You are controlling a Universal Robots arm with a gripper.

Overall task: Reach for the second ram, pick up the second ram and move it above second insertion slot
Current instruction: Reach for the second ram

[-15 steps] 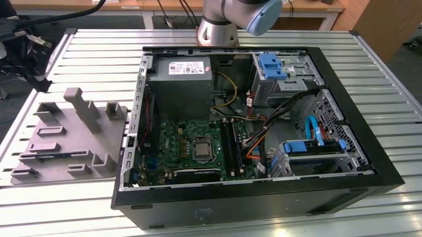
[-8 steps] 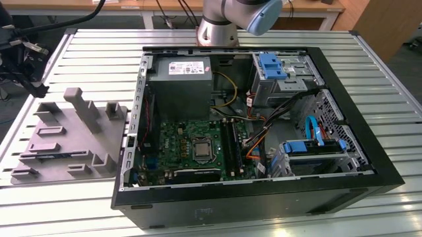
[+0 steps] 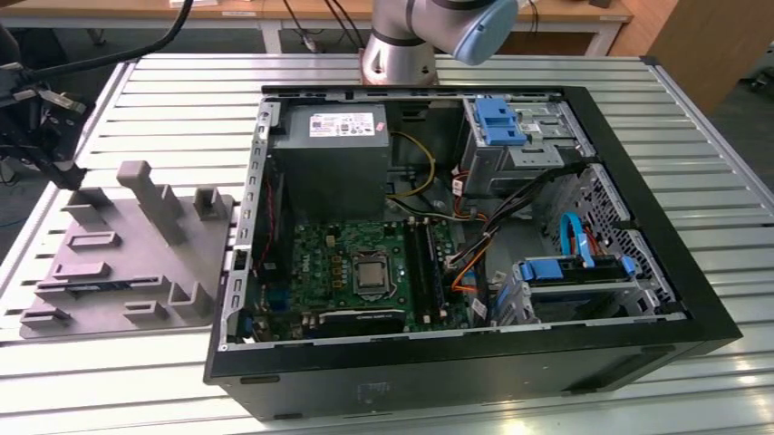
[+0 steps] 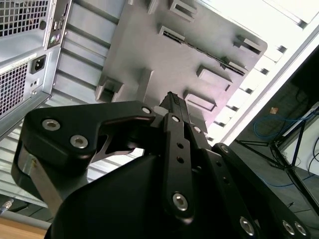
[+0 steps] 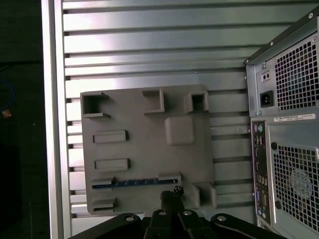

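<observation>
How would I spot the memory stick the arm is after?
Find the open computer case on the slatted table; beside it, on the exterior view's left, lies a grey holder plate. At the plate's end away from its tall posts, the second ram sits in a slot: a thin bluish strip, the only thing there not grey.

My silver arm joint with its pale blue cap point(image 3: 426, 27) stands at twelve o'clock in the exterior view. In both wrist views my black, link-jointed metal gripper point(image 4: 170, 97) point(image 5: 172, 192) has its fingers drawn together, tip against tip.
</observation>
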